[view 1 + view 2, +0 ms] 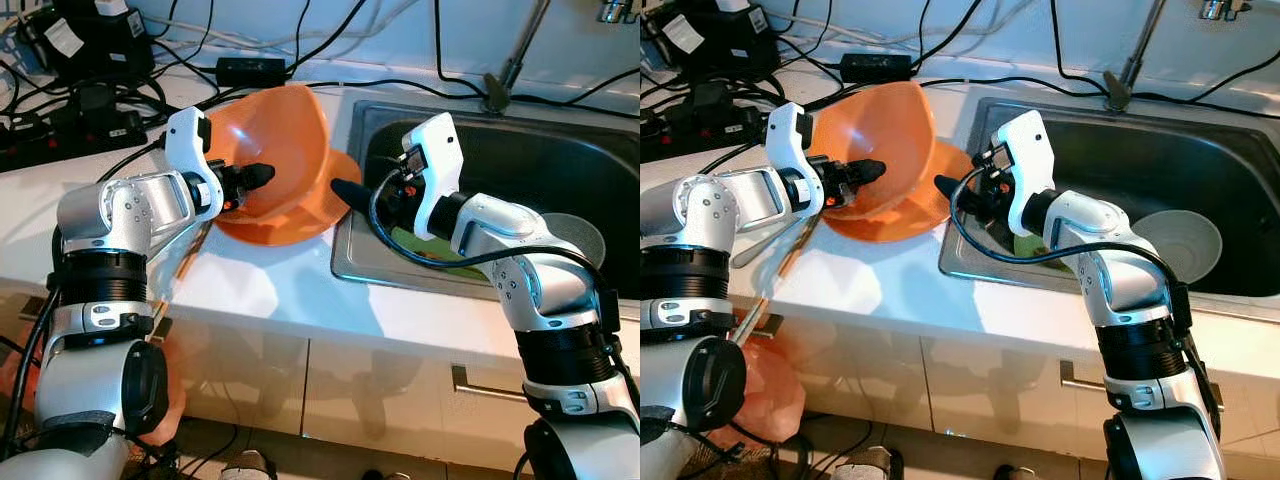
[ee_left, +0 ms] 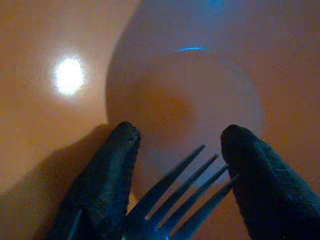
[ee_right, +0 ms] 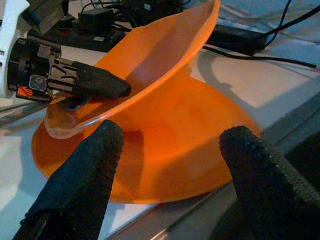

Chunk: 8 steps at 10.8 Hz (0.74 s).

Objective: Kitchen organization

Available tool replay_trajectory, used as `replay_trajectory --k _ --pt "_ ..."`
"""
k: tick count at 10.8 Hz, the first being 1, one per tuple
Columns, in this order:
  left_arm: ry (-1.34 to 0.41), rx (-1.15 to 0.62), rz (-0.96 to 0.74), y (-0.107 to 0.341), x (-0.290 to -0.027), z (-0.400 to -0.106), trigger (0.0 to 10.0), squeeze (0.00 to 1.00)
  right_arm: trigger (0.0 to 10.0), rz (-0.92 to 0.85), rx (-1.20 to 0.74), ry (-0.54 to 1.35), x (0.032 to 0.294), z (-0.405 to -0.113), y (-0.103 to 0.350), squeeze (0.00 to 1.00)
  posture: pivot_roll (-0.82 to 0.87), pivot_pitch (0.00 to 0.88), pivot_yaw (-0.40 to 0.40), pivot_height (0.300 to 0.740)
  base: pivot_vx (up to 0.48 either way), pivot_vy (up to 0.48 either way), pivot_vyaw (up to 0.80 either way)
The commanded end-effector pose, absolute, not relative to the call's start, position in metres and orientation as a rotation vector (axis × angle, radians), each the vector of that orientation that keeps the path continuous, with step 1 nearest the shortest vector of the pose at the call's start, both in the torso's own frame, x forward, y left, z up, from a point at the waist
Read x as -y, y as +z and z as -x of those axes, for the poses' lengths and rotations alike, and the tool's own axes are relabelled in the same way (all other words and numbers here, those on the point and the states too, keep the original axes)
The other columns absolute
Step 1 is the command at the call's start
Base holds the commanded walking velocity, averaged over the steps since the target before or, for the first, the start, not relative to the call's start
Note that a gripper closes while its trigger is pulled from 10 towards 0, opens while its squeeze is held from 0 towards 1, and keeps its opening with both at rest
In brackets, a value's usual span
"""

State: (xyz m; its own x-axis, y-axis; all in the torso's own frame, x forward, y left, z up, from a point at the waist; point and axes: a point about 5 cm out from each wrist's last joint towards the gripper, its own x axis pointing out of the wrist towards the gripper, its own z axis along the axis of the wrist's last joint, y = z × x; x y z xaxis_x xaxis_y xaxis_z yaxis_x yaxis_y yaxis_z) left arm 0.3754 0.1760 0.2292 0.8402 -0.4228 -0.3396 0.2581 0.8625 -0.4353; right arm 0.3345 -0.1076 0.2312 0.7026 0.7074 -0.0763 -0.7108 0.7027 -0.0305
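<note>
Two orange bowls sit nested at upper centre of the head views, the upper bowl (image 1: pixel 270 135) tipped steeply inside the lower bowl (image 1: pixel 310 215), on the white bench (image 1: pixel 260 285) just beside the sink (image 1: pixel 520 170). Left gripper (image 1: pixel 255 178) reaches inside the tilted bowl, its fingers spread open around a loose metal fork (image 2: pixel 175 200) whose tines point at the bowl's floor. Right gripper (image 3: pixel 165 175), at centre frame, hovers with its fingers spread apart just short of the lower bowl's rim, touching nothing.

Risk, judged from here: the upper bowl leans on one edge and looks unsteady; a push from the left gripper or a nudge from the right gripper could topple it or slide the stack over the sink's lip. The loose fork may go skating out onto the bench.

Room is tight. Black cables and a power adapter (image 1: pixel 250 68) crowd the upper left behind the bowls, the sink edge hems them at right, and the two grippers face each other across the stack. Open bench lies below the bowls, toward the lower middle. In the basin rest a pale bowl (image 1: pixel 1180 245) and something green (image 1: pixel 440 262) under the right arm
</note>
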Motion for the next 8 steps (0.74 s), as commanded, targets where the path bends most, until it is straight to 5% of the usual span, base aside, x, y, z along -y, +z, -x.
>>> replay_trajectory --k 1,5,6,8 --pt "-0.361 -0.443 0.393 0.229 -0.177 -0.376 0.0 0.00 10.0 0.061 -0.064 0.800 0.110 -0.332 0.231 0.00 0.17 0.095 -0.005 0.740 0.000 0.000 0.00" --pt "-0.351 -0.426 0.388 0.229 -0.178 -0.378 0.0 0.00 10.0 0.067 -0.069 0.807 0.108 -0.330 0.228 0.00 0.16 0.095 -0.005 0.740 0.000 0.000 0.00" --pt "-0.353 -0.402 0.360 0.233 -0.177 -0.378 6.9 0.00 10.0 0.069 -0.069 0.807 0.108 -0.330 0.228 0.00 0.16 0.094 -0.008 0.740 0.000 0.000 0.00" --pt "-0.346 -0.339 0.299 0.243 -0.177 -0.380 10.0 0.00 10.0 0.073 -0.063 0.805 0.108 -0.330 0.228 0.00 0.16 0.096 -0.010 0.740 0.000 0.000 0.00"
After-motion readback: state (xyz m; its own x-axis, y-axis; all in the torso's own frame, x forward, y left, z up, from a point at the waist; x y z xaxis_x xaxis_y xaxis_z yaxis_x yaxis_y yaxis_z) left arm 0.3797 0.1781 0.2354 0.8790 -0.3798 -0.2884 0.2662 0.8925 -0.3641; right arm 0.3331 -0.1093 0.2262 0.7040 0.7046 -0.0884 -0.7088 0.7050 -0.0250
